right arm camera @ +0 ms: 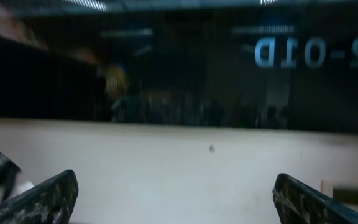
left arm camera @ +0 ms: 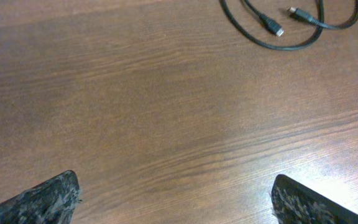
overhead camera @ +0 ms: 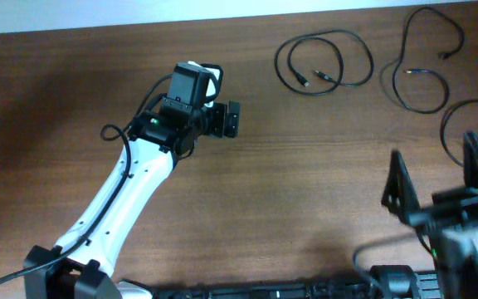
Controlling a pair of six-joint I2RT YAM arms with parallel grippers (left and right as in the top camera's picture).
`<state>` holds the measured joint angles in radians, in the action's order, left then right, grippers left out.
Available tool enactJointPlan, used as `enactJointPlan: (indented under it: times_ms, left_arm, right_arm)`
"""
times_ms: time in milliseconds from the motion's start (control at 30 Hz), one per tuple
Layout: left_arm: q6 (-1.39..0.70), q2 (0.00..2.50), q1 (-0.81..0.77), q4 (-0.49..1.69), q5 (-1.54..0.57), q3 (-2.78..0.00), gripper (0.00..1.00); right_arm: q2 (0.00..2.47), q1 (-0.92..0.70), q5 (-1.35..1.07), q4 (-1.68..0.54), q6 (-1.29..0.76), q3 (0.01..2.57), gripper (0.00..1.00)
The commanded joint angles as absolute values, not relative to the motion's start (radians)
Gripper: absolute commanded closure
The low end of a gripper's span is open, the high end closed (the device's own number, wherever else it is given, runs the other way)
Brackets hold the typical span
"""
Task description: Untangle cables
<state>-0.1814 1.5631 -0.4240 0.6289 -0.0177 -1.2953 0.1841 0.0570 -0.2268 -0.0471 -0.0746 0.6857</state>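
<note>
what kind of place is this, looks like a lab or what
Probably a robotics lab or test room: a white robot arm works at a wood-grain table with loose black cables on it. The right wrist view shows a dark glass panel with reversed, room-number-style lettering.

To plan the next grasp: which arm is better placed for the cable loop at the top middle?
Probably left. The left fingers are open over the table, with the cable loop in their camera's view. The right fingers face a wall.
</note>
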Motion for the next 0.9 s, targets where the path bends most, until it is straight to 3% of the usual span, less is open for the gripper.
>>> enactJointPlan:
  times_ms: [0,533,867]
  left_arm:
    - [-0.194,1.555,-0.423,0.627,-0.010,-1.305,0.01]
    - [-0.194,1.555,-0.423,0.627,-0.010,-1.305,0.01]
    - [-0.194,1.555,-0.423,0.630,-0.010,-1.305,0.01]
  right_arm:
    - [0.106,0.051,-0.232,-0.014,-0.083,0.741,0.02]
    - [0.110,0.050,-0.169,-0.292,-0.084,0.744,0.01]
    - [0.003,0.046,-0.120,-0.040,-0.084,0.257,0.01]
